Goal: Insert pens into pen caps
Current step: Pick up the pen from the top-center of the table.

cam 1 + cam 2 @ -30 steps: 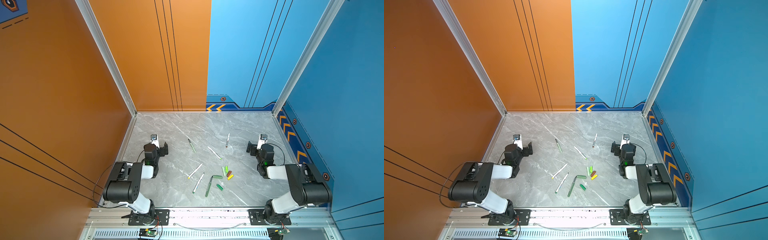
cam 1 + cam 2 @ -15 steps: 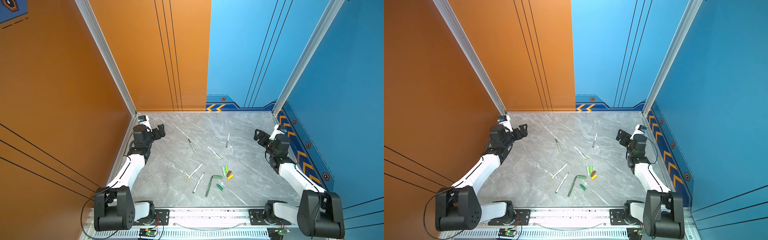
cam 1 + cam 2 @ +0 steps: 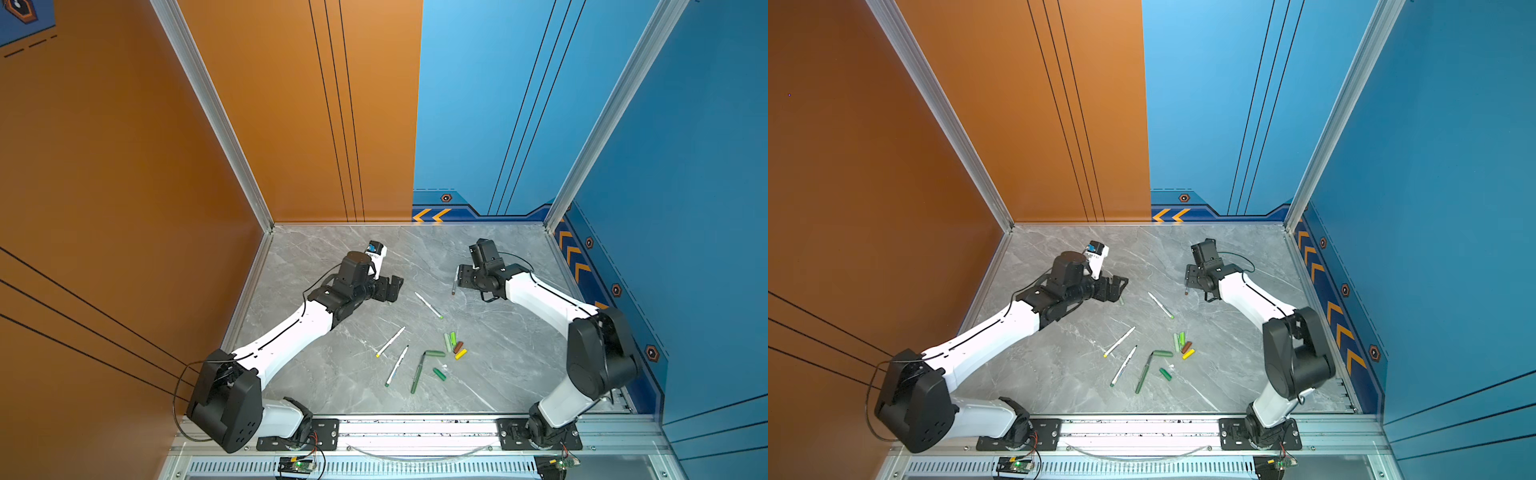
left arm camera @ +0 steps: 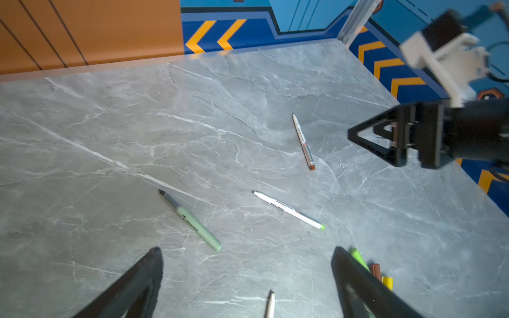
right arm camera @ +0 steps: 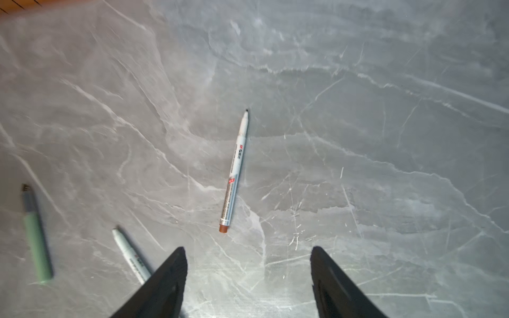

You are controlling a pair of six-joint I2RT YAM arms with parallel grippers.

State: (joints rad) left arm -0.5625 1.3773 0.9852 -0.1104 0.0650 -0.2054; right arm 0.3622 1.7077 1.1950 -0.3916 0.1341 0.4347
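Both arms reach over the grey table [image 3: 332, 395] toward its far half. The left claw [image 3: 388, 289] hovers with its jaws wide apart and nothing between them. Its wrist view shows the sage pen [image 4: 190, 219] lying flat just ahead of the fingers [image 4: 137, 280]. In a top view only that pen's end [image 3: 1121, 300] peeks out from under the claw.

The right claw [image 3: 463, 276] is also apart and empty. It is poised over the brown pen [image 5: 234, 170], which lies flat just ahead of it, brown end nearest. The light-green pen [image 3: 428, 304] lies between the two claws.

Nearer the robot, the yellow pen [image 3: 390, 341] and dark-tipped pen [image 3: 397, 365] lie almost parallel, with the dark green pen [image 3: 417, 372] beside them. To their right, the pale cap [image 3: 447, 343], bright cap [image 3: 453, 338], brown cap [image 3: 458, 347] and yellow cap [image 3: 460, 354] huddle side by side. One dark cap [image 3: 434, 353] lies at the dark green pen's far end, at an angle to it. A second dark cap [image 3: 439, 374] sits alone, nearer the robot. All six pens lie uncapped.
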